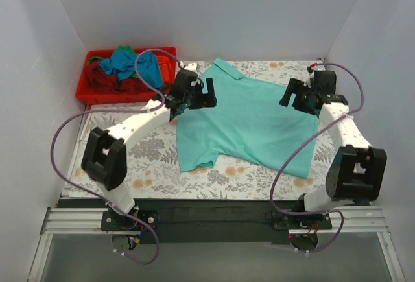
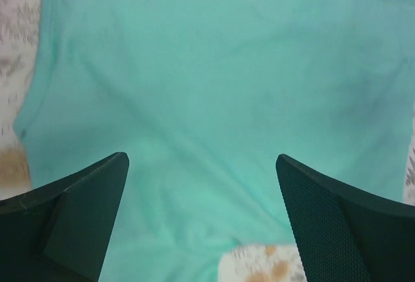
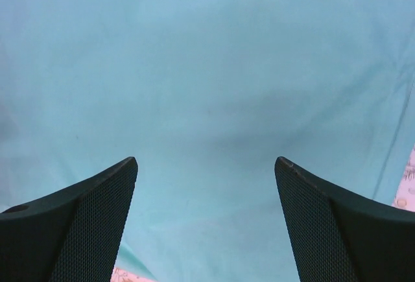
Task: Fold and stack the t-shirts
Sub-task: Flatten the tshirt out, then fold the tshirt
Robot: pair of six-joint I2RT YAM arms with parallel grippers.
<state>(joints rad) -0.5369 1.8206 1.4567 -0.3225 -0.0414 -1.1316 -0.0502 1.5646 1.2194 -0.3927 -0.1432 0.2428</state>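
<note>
Risk, uneven grasp: the mint-teal shirt lies askew on the patterned table cover. If the two arms take hold at unmatched points, the fold would likely come out crooked.
Risk, layer pick-up: a shallow pinch may catch only the top layer, while a deep one may drag the table cover up with it.
Risk, creasing: faint wrinkles show in the cloth, and folding over them would set them in.
Left gripper: jaws spread wide, holding nothing. It hangs over the shirt's left edge near the collar, and the left wrist view shows cloth between the fingers with no contact.
Right gripper: jaws likewise apart and empty, over the shirt's right side. Its height above the fabric cannot be judged with confidence from the wrist view.
Shirt position: spread flat mid-table between the two arms, with the collar toward the left.
Remaining shirts: heaped in the red bin at the far left corner, unfolded and well apart from both grippers.
</note>
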